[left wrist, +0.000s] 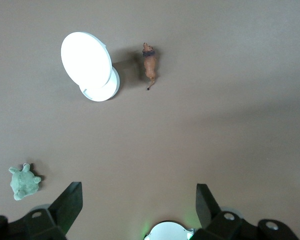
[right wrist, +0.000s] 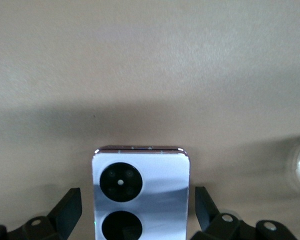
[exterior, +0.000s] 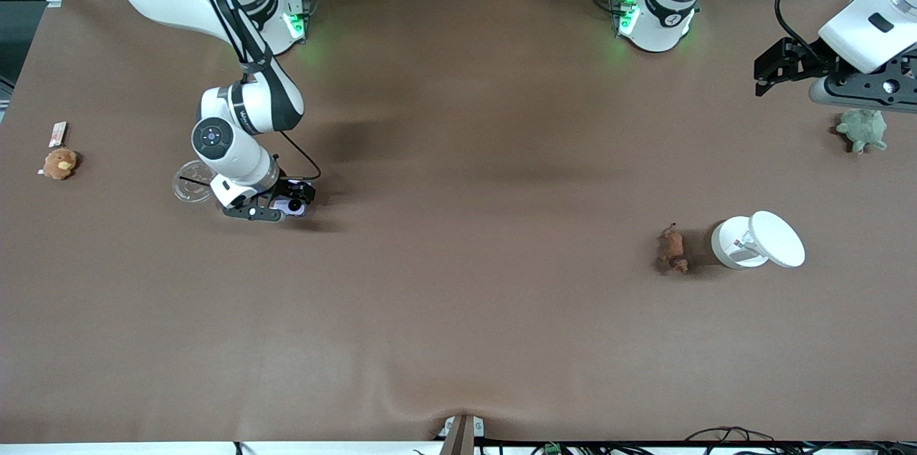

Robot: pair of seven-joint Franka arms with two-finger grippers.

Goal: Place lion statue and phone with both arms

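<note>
The phone (exterior: pixel 294 206) lies flat on the table toward the right arm's end, pale lilac with two black camera circles. My right gripper (exterior: pixel 281 207) is low over it and open. In the right wrist view the phone (right wrist: pixel 140 167) sits between the fingers of the right gripper (right wrist: pixel 137 200), with a gap on each side. The lion statue (exterior: pixel 673 249) lies on the table toward the left arm's end and also shows in the left wrist view (left wrist: pixel 150 65). My left gripper (exterior: pixel 768 74) hangs high over the table's end near the green turtle, open and empty (left wrist: pixel 139 196).
A white round stand (exterior: pixel 758 241) tilts beside the lion (left wrist: pixel 90 67). A green plush turtle (exterior: pixel 862 129) lies under the left hand. A clear round lid (exterior: pixel 190 183) lies beside the right gripper. An orange-brown plush (exterior: pixel 59 163) and a small card (exterior: pixel 57 134) lie at the right arm's end.
</note>
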